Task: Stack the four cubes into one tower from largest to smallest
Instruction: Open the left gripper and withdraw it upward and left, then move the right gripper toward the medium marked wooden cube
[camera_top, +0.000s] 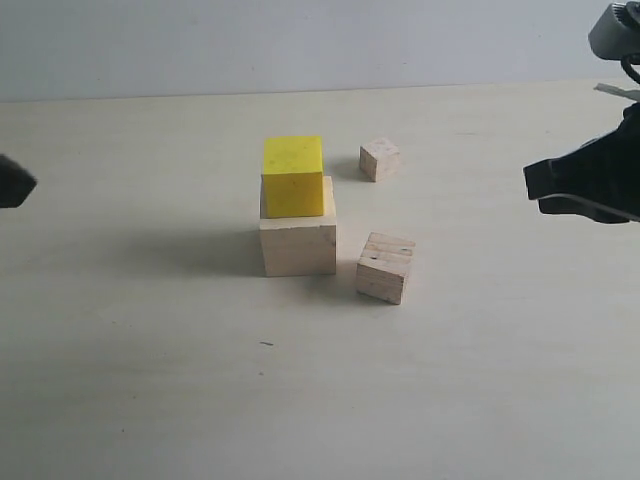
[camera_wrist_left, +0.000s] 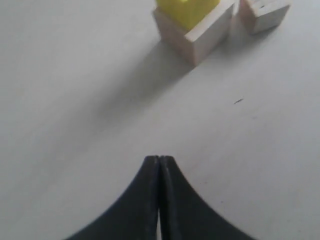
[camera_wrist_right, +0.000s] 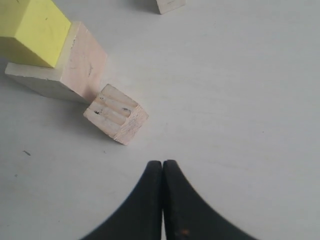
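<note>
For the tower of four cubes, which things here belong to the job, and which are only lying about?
Of the job: large wood cube; yellow cube, already on it; grooved cube; small cube.
Lying about: a dark speck on the table.

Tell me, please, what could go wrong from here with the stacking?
The yellow cube sits off-centre on the largest cube, so cubes added above may topple.
The grooved cube lies close beside the largest cube; the shut right gripper could bump that cube when reaching in.
</note>
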